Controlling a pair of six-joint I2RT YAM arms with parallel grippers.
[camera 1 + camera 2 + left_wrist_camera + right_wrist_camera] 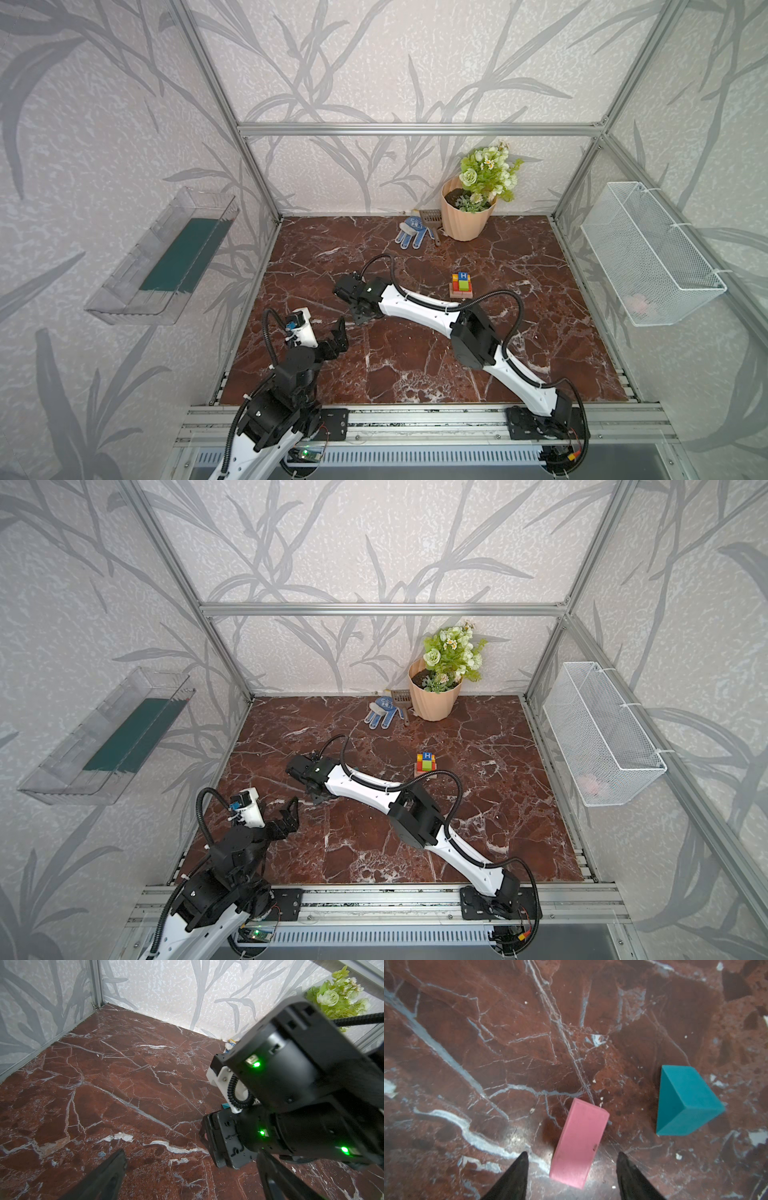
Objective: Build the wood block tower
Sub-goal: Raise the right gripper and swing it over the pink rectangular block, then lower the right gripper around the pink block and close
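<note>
The tower [462, 286] [425, 763] is a short stack of coloured wood blocks right of the table's middle, topped by a blue cube with a white H [462, 276]. My right gripper [572, 1154] reaches across to the left of the middle [360, 316] and points down. It is open, and a pink block [579, 1142] lies flat on the marble between its fingers with a gap on each side. A teal block [685, 1101] rests beside it, untouched. My left gripper [192, 1154] [338, 332] hovers open and empty just in front of the right wrist.
A peach flowerpot [465, 216] with green flowers stands at the back wall, with a blue-dotted glove [411, 235] and a small scoop [430, 218] beside it. A white wire basket [648, 253] hangs on the right wall, a clear tray [162, 257] on the left.
</note>
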